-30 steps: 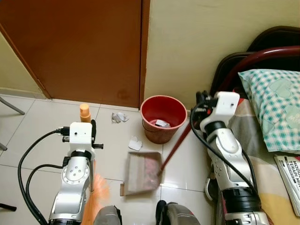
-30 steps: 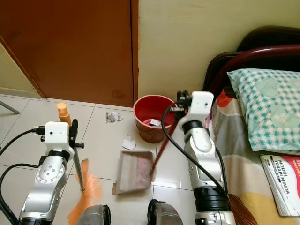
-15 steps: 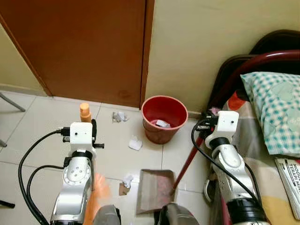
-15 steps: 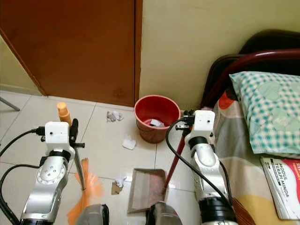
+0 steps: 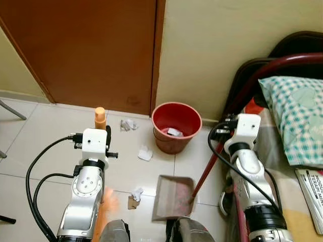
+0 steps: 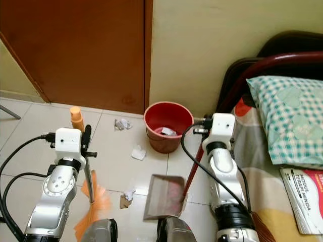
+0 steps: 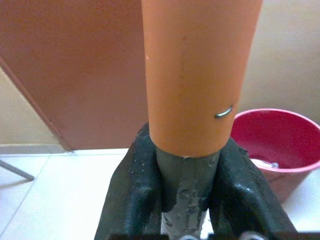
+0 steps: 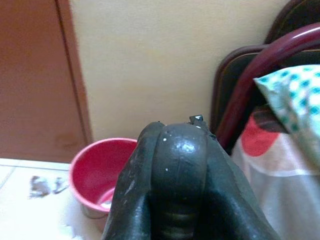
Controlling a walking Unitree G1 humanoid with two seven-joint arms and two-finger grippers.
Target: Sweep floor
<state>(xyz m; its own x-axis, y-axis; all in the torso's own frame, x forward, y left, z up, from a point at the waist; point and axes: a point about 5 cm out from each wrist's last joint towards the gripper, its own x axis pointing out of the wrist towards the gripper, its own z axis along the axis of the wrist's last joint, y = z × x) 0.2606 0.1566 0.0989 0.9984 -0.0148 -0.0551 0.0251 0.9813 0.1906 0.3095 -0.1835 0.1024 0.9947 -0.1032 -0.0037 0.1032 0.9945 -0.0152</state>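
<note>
left hand: fingers clamped tight on the broom handle; orange bristles low by the robot's left leg, on the tile floor
right hand: closed around the top of the dustpan's dark red pole
dustpan: mouth toward the left, just in front of the robot's feet, some debris looks to be in it already
litter left: crumpled paper and a brown scrap just beside the pan's left edge; a white piece further out toward the bucket; more paper near the door, left of the bucket
bucket: red, against the wall, between door and bed; some paper inside
step: mid-collection, my read; pan is parked, broom not yet on the nearest scraps
next: bring bristles round behind the two nearest scraps and push right into the pan while the right hand keeps the pan lip flat on the tile
risk: pan tilting on the long pole, scraps sliding under the lip
</note>
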